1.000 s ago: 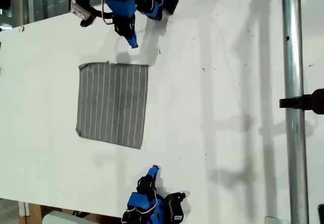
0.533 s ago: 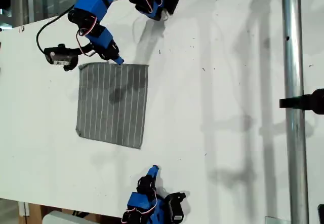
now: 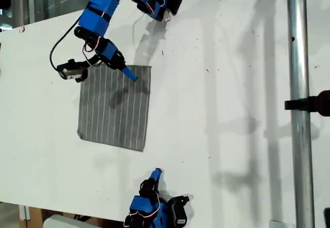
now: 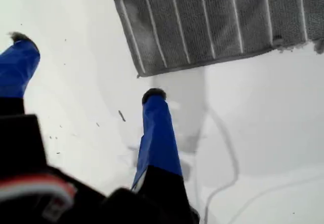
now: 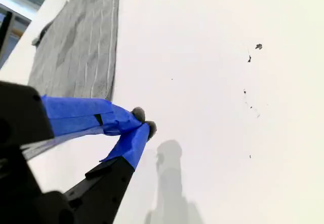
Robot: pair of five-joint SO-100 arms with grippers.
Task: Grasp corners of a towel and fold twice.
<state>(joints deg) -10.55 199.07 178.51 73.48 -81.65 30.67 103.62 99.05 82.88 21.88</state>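
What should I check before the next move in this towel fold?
1. Towel lying flat and unfolded: ok.
2. My first gripper open: ok.
3. Its fingers around a corner: not ok, no cloth between them.
4. My second gripper ready at a corner: not ok, shut and away from the towel.
5. Table beside the towel free for folding: ok.
6. Height of the fingers above the cloth: not ok, still well above it.
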